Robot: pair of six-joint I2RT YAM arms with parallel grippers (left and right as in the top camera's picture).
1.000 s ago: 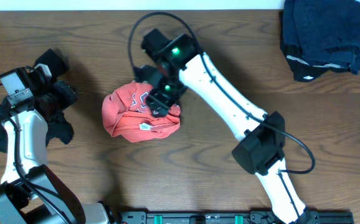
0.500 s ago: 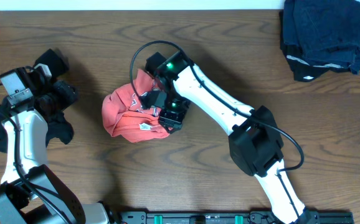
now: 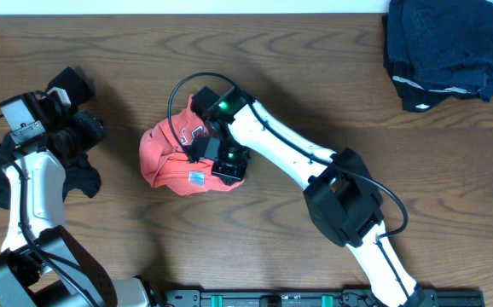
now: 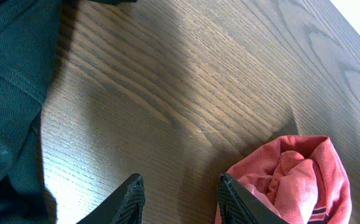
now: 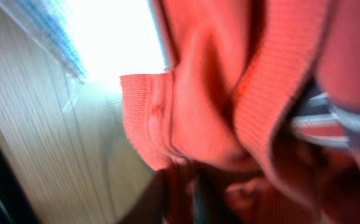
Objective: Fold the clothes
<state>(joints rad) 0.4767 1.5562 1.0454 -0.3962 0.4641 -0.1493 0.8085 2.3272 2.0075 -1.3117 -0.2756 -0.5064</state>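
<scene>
**A:** How far along is the folding?

**B:** Barely begun, I'd say. The coral-red T-shirt sits in a crumpled ball mid-bench, with no fold in it. A dark blue pile in the far corner looks folded.

**A:** And the right pincer?

**B:** It's down on the shirt's right side. Red cloth fills its camera, too blurred to tell whether it has closed on anything.

**A:** The left?

**B:** The left pincer is partly open and holds nothing, above bare wood near the shirt. A black garment sprawls unfolded by that arm — it crowds the left side, and the right arm lies where the shirt would spread.
</scene>
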